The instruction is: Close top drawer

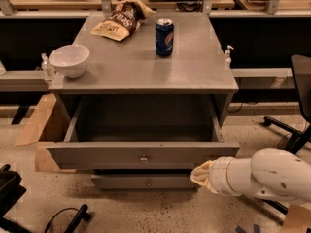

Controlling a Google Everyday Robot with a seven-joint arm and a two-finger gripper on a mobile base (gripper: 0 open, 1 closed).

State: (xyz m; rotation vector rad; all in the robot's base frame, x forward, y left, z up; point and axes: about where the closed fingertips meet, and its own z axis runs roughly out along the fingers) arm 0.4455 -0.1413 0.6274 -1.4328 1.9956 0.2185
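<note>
The top drawer [142,154] is a wide grey box drawer with a small round centre knob [143,158]. It stands partly pulled out of the grey cabinet [146,64], and its inside looks empty. My gripper [199,174] is at the end of my white arm [265,176], low at the right. It sits just below the right end of the drawer's front panel, close to it. A narrower lower drawer front [146,181] shows beneath.
On the cabinet top stand a white bowl [70,59], a blue can [164,31] and a chip bag [119,19]. A cardboard box [41,125] lies at the left. An office chair [297,110] stands at the right, and another chair base [14,198] at bottom left.
</note>
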